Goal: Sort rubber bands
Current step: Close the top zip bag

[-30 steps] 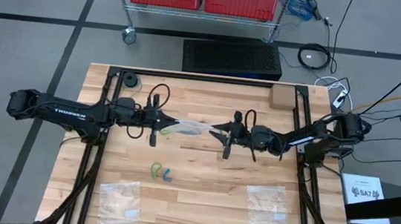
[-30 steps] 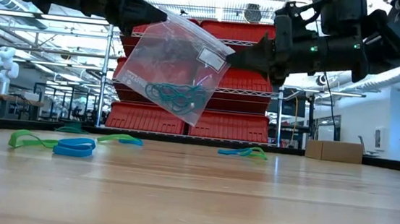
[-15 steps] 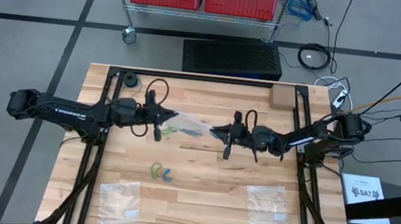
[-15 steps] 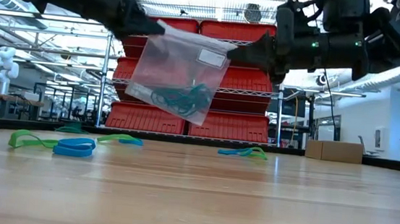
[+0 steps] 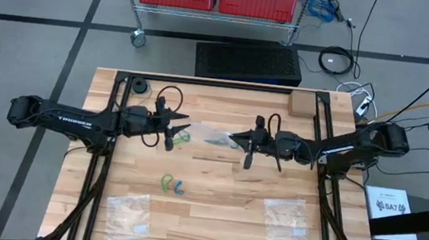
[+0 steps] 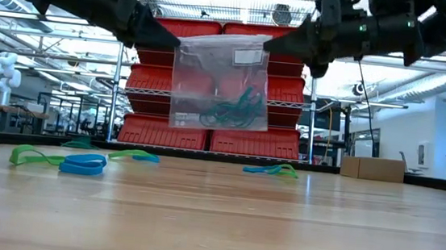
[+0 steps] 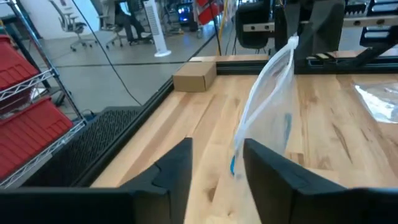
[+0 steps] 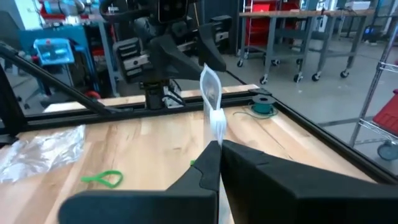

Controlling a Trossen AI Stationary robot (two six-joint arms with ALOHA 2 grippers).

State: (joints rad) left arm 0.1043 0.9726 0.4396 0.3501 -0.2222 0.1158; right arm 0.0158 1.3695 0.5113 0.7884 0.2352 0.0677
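Sorting looks part done to us: our right hand (image 6: 266, 45) clenches a bag (image 6: 220, 81) holding bands (image 6: 228, 109), left hand (image 7: 214, 163) released, loose bands (image 5: 172, 185) mid-worktop (image 5: 212, 216).

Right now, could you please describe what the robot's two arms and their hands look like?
Both arms are dark, nearly black, and built from slim jointed segments. The left arm carries white lettering along its long segment. Black cables loop above each wrist. The left hand and right hand each end in two dark, wedge-shaped fingers. A small green light glows on the right arm.
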